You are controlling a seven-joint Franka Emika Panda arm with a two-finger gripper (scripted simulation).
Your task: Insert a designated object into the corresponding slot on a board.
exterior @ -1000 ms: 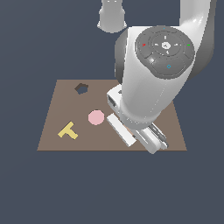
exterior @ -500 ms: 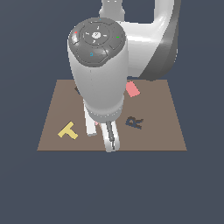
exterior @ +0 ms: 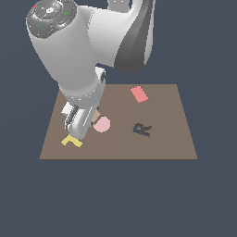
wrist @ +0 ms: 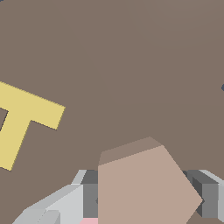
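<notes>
The white Panda arm bends low, its grey two-fingered gripper pointing straight down, fingers closed against a tan pentagon block.

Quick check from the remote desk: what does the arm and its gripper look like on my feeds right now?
The arm is glossy white-grey with rounded, bulky links and a dark grey curved band on the upper segment. Its round joint cap is dark grey with small green, red and blue marks. The gripper has light grey angular fingers with darker grey inner faces. No cables are visible.

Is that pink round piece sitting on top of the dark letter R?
No, the pink disc lies apart from the dark R, bare board between them.
</notes>
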